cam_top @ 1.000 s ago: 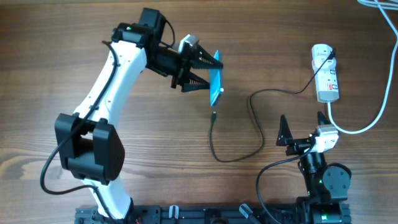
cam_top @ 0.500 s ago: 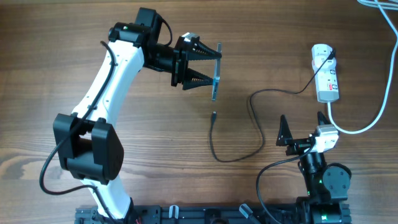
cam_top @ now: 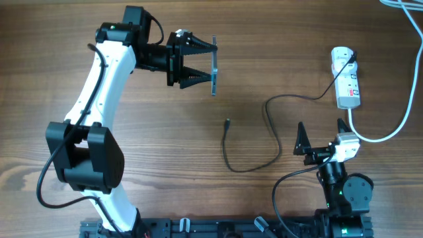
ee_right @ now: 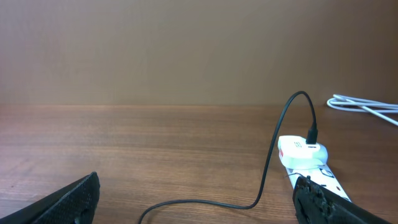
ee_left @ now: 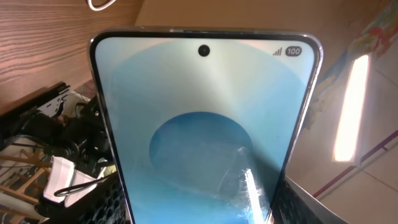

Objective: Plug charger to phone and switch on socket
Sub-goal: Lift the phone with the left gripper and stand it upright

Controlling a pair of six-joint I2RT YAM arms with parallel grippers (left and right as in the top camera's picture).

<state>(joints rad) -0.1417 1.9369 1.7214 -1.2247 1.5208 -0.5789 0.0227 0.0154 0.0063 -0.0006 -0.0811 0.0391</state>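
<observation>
The phone [cam_top: 214,65] is lifted off the table and seen edge-on from overhead, with my left gripper [cam_top: 211,63] shut on its two long sides. Its blue-cyan screen [ee_left: 205,124] fills the left wrist view, a black finger [ee_left: 106,199] showing at each lower side. The charger cable [cam_top: 278,151] loops across the table, its connector tip [cam_top: 227,122] lying free below the phone and its plug sitting in the white socket [cam_top: 346,78]. My right gripper [cam_top: 322,132] stands open above the table, left of the socket [ee_right: 305,155], with nothing between its fingers.
A thick white cord [cam_top: 396,125] runs from the socket's near end out to the right and up to the far right corner. The same cord [ee_right: 364,106] shows at the right edge of the right wrist view. Wooden table all round.
My left arm has carried the phone left and toward the far side, turning it from tilted to fully edge-on. The right arm, cable and socket have not moved.
</observation>
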